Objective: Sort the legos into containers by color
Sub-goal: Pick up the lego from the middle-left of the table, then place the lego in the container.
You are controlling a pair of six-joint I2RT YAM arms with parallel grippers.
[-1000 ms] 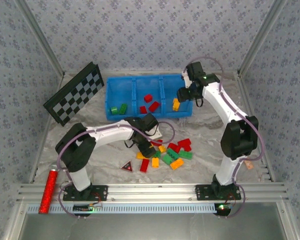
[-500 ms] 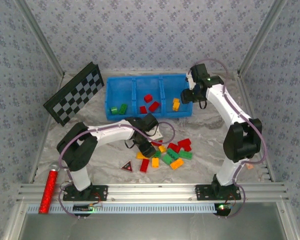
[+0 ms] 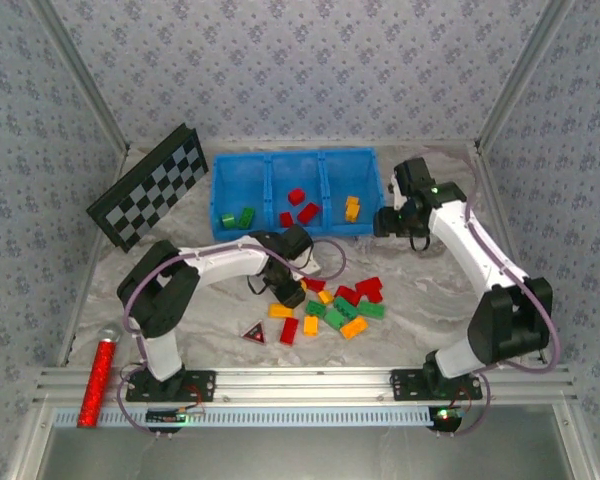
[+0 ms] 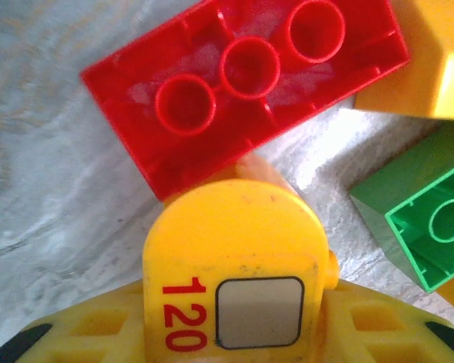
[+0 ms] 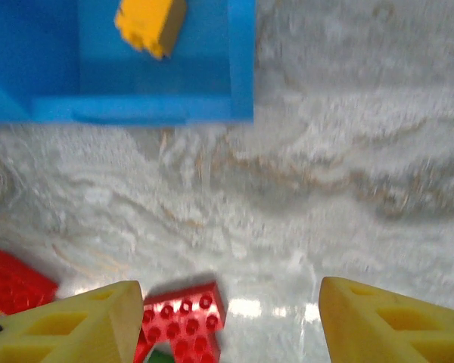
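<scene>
Our left gripper (image 3: 288,290) sits low at the left edge of the loose legos (image 3: 335,310). In its wrist view an upturned red brick (image 4: 246,83) lies just beyond its tip with a green brick (image 4: 424,227) beside it, and the jaws seem to have hold of a brick. We judge this a pick: we should hold the brick squarely, lift it clear of its neighbours, then match its compartment. Our right gripper (image 3: 388,222) hangs wide open and empty just right of the blue bin (image 3: 292,156), whose compartments (image 3: 290,175) hold green, red and yellow, left to right.
</scene>
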